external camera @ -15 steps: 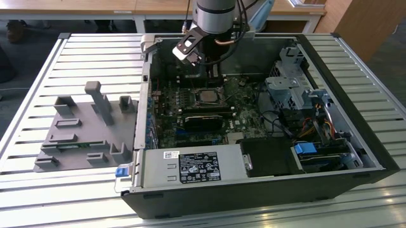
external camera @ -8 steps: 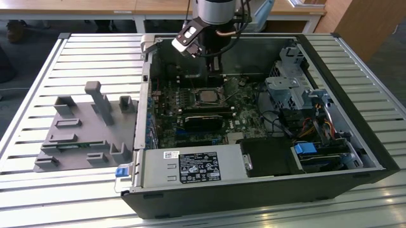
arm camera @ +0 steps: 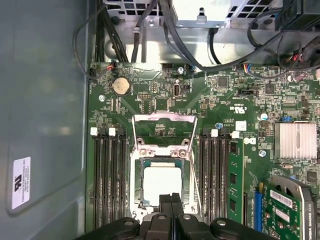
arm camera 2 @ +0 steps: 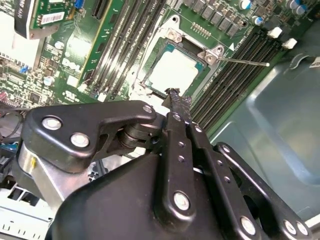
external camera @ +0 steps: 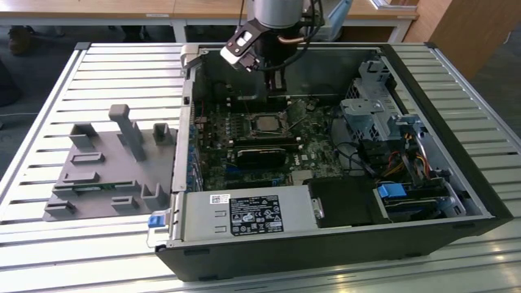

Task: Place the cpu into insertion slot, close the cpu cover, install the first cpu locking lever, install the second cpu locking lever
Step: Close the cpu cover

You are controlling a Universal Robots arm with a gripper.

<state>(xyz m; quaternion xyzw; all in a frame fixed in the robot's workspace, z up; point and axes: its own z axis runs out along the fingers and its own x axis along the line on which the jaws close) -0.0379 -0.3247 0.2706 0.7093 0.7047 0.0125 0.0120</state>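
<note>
1. End effector. I read the black two-finger gripper (arm camera 2: 176, 97) as clenched: in both wrist views its fingertips (arm camera: 166, 201) meet with nothing between them. In the exterior view the gripper (external camera: 277, 82) hangs inside the open black computer case (external camera: 456, 183), above the green motherboard (external camera: 313, 155) and on the far side of the socket.

2. Task item. The cpu (arm camera: 161, 182), a small flat square chip with a dull silver-grey top, sits in the insertion slot (arm camera 2: 150, 62), the square dark socket at the middle of the board. It also appears in the exterior view (external camera: 265, 124). Long black memory slots (arm camera: 107, 180) flank the socket on both sides.

3. Cover. The cpu cover (arm camera: 162, 159), a thin silver metal frame, stands swung open, raised above the socket.

4. Levers. In the second wrist view a thin bright wire lever (arm camera 2: 245, 62) reaches from a socket corner out over the memory slots. It is not latched.

5. Surroundings. A grey power-supply box (external camera: 244, 213) fills the near corner of the case. A grey moulded fixture (external camera: 106, 174) lies on the slatted metal table (external camera: 49, 244) at the exterior view's left.
</note>
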